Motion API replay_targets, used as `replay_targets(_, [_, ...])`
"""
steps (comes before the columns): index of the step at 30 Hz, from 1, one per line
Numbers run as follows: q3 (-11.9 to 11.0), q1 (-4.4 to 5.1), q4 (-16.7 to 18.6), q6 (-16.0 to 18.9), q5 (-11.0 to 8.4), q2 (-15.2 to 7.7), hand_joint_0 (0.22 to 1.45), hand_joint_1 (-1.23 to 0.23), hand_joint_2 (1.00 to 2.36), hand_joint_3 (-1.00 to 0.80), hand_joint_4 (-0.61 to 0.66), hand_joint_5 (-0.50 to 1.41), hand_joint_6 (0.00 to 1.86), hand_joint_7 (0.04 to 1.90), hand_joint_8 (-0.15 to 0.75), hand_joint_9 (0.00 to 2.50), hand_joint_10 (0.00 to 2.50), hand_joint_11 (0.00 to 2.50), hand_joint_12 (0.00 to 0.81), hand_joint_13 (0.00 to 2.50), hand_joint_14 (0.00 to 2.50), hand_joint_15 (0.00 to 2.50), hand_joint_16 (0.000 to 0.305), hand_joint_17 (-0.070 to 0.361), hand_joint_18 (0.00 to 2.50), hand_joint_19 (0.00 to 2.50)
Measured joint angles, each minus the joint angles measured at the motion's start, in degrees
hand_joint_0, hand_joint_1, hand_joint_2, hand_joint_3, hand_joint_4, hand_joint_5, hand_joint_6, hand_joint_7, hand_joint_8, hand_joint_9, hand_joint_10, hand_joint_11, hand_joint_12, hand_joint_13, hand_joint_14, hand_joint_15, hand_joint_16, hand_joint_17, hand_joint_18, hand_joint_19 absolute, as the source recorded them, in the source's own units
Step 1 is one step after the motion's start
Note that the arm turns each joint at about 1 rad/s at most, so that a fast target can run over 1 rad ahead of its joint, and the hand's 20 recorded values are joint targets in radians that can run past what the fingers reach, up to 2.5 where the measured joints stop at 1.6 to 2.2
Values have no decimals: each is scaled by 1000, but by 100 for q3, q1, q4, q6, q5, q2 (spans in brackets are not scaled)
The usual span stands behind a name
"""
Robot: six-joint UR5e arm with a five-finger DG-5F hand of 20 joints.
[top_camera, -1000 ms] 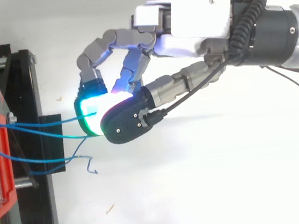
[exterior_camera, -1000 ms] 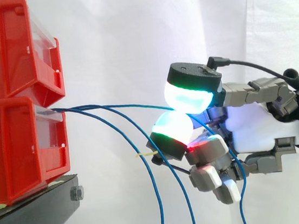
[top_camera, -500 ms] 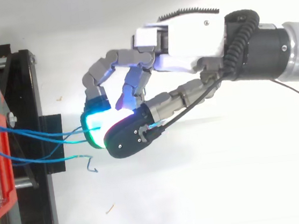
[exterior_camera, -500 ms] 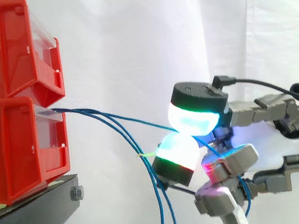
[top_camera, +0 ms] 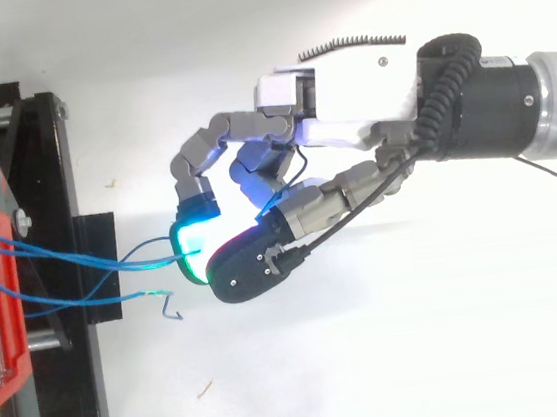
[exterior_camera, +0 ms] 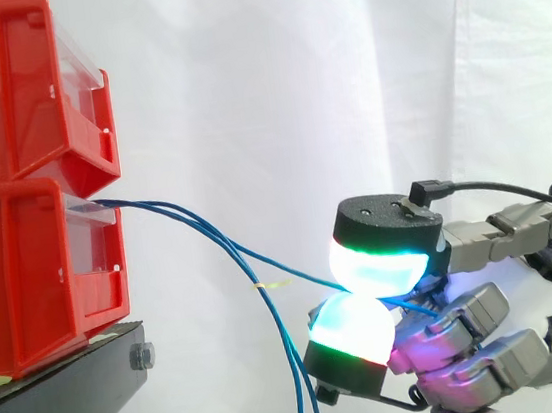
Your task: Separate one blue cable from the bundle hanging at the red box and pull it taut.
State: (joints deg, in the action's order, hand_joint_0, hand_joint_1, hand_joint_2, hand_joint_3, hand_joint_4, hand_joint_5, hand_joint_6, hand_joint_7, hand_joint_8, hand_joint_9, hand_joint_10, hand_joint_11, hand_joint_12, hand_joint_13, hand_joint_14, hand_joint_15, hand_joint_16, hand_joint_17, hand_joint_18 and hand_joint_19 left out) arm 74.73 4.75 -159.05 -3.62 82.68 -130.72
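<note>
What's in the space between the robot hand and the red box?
In the side view, a blue cable runs from the red box into the robot hand's pinch; the other cables droop down.

nothing here can be read from where i stand. no words, numbers or signs show on the red bins (exterior_camera: 32,267), the black stand (exterior_camera: 59,404) or the hand (top_camera: 351,90). the clear strips (exterior_camera: 94,215) on the bin fronts carry no print i can make out.
</note>
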Motion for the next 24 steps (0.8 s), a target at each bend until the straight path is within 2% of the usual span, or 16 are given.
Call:
replay_targets(8, [3, -57, -365, 59, 174, 83, 686, -780, 1014, -187, 24, -188, 902, 1123, 428, 714, 1832, 1150, 445, 982, 1193, 1238, 53, 119, 1218, 1004])
replay_targets(15, [5, -76, -595, 62, 161, 230, 686, -781, 1015, -184, 22, -188, 901, 1126, 428, 713, 1860, 1143, 442, 984, 1201, 1225, 52, 118, 1220, 1010])
replay_targets(24, [6, -85, -923, 17, 109, 445, 645, -720, 1011, -335, 157, -188, 888, 1104, 432, 695, 1766, 1197, 444, 970, 1082, 1281, 52, 117, 1179, 992])
